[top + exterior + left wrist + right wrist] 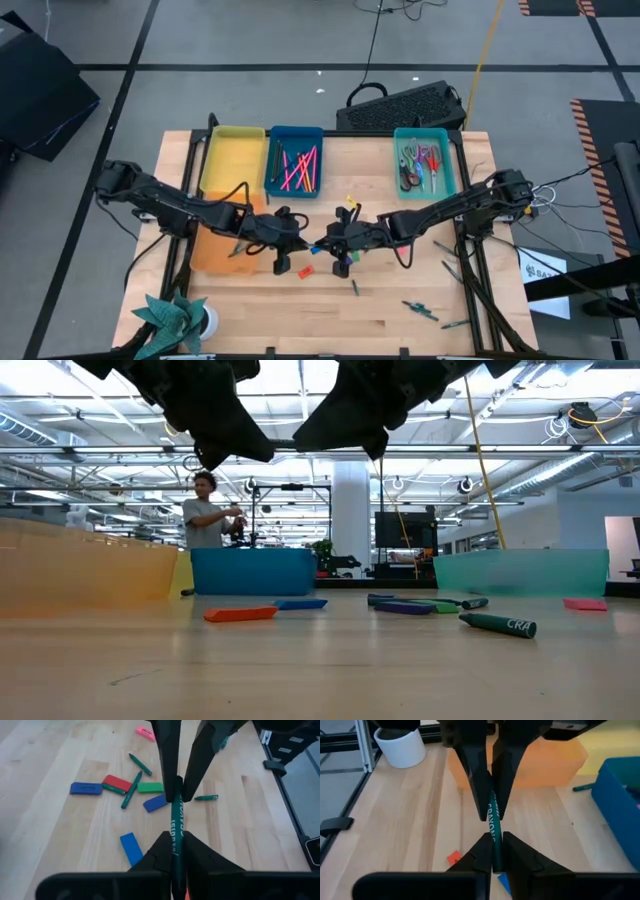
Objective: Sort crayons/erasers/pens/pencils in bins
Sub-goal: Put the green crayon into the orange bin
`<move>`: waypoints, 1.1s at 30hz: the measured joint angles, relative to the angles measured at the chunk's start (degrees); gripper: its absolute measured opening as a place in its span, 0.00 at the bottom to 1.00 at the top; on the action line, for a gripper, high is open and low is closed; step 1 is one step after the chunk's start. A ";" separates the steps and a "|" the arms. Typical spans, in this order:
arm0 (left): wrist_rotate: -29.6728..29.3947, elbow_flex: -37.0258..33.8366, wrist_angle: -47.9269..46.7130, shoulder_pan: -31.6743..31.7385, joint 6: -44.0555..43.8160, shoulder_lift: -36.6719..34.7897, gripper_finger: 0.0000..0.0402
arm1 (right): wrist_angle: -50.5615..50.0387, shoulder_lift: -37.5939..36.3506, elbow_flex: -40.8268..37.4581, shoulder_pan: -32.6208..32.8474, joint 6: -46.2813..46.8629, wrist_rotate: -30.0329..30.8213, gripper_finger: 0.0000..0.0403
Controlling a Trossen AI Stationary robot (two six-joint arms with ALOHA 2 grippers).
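Note:
A green crayon [176, 817] hangs over the table's middle, held at both ends. My left gripper [174, 837] is shut on one end and my right gripper [493, 837] on the other; they meet tip to tip [315, 246]. Below lie erasers: a red eraser [116, 782], a blue eraser [86, 788], a green eraser [150, 787] and a pink eraser [145, 732], flat on the wood among loose green crayons [131, 795]. The yellow bin [232, 155], blue bin [293, 160] and teal bin [424, 160] stand at the far edge. The orange bin [222, 248] is under my left arm. My left gripper pinches the crayon's near end [175, 851] between its two fingers, coming slanted down from the table's left. The crayon lies along the fingers and sticks out ahead, lifted clear of the table. My right gripper pinches the crayon's opposite end [493, 849] between its two fingers, slanted down from the table's right, the crayon lying along them. The crayon stays about level between both grippers, above the wood.
A black case with a handle lies beyond the far edge. A white pot [400, 745] with a green leafy plant [170, 318] stands at the front left. Several loose sticks [425, 310] lie at the front right. A person [208, 510] stands in the room behind.

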 joint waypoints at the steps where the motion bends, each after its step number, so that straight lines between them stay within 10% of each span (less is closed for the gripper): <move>1: -0.02 0.00 -0.43 0.00 -0.14 -0.47 0.06 | 0.40 0.00 0.00 0.12 -0.31 0.41 0.10; 17: 1.45 18.83 -77.06 -5.87 -21.48 -5.38 0.07 | -9.20 -8.00 1.41 -1.56 1.07 10.44 0.58; 33: 2.95 -4.21 -66.14 -13.51 -41.21 -6.78 0.09 | -22.11 9.76 18.93 -21.55 -12.63 -9.89 0.58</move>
